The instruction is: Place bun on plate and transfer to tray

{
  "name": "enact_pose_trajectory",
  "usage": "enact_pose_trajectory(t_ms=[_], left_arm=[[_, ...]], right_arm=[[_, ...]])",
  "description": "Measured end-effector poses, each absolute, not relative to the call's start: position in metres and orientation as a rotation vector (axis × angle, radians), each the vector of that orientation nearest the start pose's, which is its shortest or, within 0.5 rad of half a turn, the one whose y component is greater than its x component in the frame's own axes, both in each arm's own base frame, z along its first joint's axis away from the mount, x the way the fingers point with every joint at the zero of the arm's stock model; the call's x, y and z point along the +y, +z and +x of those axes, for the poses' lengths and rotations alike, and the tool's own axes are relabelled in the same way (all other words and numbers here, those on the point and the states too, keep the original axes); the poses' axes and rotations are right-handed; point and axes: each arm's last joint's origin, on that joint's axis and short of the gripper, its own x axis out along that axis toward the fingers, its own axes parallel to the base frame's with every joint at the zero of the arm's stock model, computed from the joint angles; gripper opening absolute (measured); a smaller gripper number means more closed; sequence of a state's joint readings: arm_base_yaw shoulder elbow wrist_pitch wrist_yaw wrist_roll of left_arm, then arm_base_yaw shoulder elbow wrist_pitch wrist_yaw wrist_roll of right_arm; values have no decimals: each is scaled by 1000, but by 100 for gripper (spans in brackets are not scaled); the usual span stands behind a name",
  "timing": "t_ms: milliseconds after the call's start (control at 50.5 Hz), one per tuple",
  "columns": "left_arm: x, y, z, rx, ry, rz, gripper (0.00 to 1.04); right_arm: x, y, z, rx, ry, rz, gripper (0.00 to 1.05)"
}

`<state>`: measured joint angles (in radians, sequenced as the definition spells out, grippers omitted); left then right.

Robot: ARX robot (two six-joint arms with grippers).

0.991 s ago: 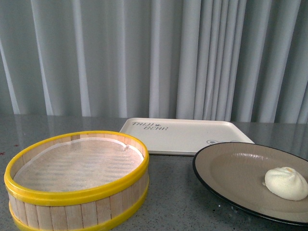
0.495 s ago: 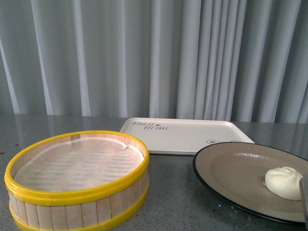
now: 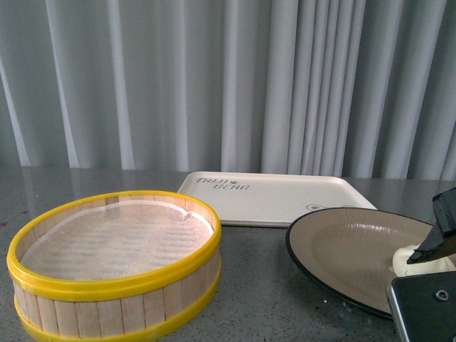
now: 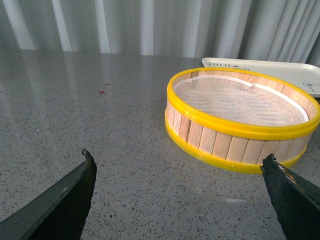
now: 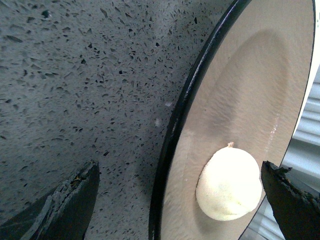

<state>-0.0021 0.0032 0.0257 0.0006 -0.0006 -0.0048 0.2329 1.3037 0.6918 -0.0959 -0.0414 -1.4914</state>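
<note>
So the bun is sitting on the plate, off to the plate's right side and pretty close to the rim rather than in the middle. The plate is down on the speckled grey table, not on the tray. The tray lies flat just behind it, and from the front view I can't tell if the two actually touch. The right gripper is low over that side of the plate with its fingers spread wide. One tip is out over the bare table outside the black rim and the other is past the bun near the plate's far edge, so the bun and the rim sit in the gap between them. Nothing is being pinched; neither tip looks like it's touching the bun. From the front, one dark finger covers part of the bun. The left gripper is spread wide too, holding nothing, hanging over bare table with the yellow-rimmed steamer basket just ahead of it. The basket stands to the left of the plate, with grey curtains behind everything.
</note>
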Motion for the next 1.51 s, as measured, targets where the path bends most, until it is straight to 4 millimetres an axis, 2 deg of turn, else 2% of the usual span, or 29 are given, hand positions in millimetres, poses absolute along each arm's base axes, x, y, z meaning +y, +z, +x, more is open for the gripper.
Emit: enact_pose_trajectory(t_ms=[119,178,535,654,911,1149,1308,1407,1506], left_arm=[[0,172,96,-23,-2,-5,98],[0,172,96,-23,-2,-5,98],[0,172,96,-23,-2,-5,98],[0,172,96,-23,-2,-5,98],[0,172,96,-23,-2,-5,98],[0,172,96,-23,-2,-5,98],[0,172,96,-23,-2,-5,98],[0,172,96,-23,-2,-5,98],[0,172,96,-23,-2,-5,98]], right_arm=[[63,200,257,362,743,-1513,95],[63,197,260,363,735,-1533,81],[61,192,268,296,677,-1566,28],[59,188,265,236,627,-1575,4],[55,185,261,154,555,-1611,3],[50,212,268,72,463,-1597,3],[43,242,283,28,560,-1475,3],[39,249,299,22,584,-1459,3],[31,251,326,61,587,-1461,3]])
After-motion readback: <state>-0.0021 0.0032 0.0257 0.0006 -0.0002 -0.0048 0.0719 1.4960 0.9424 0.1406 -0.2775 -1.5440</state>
